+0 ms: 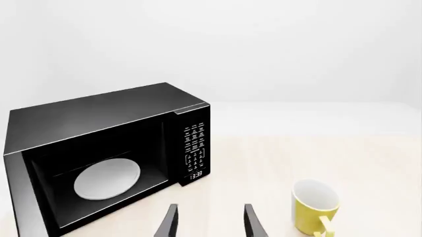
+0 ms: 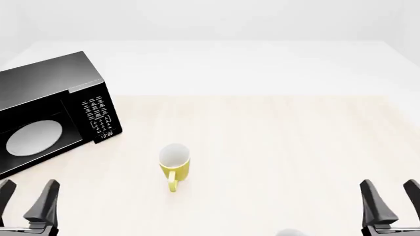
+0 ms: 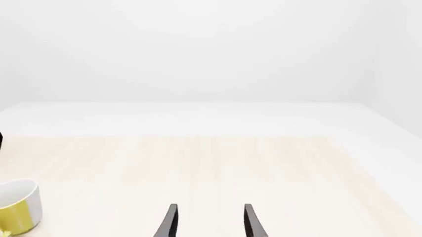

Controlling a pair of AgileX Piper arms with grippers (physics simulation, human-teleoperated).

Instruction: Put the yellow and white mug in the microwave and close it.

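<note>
Our left gripper (image 2: 26,201) and right gripper (image 2: 390,201) hang at the near corners of the table (image 2: 276,147), jaws parted and grasping nothing, each well apart from the work ahead. We judge this a resting spread: the fingers stand released so either arm can reach in.

Between them, nearer the left side, the mug (image 2: 174,163) stands upright on the bare wood, its handle turned toward the near edge. We see a white interior with nothing in it. It is nearer our left gripper than our right.

At the far left sits the microwave (image 2: 52,113), angled toward the mug. Its cavity shows only the round white plate (image 2: 34,137), lying flat. We cannot make out the door in these views. The mug waits outside, near the button panel (image 2: 98,117).
</note>
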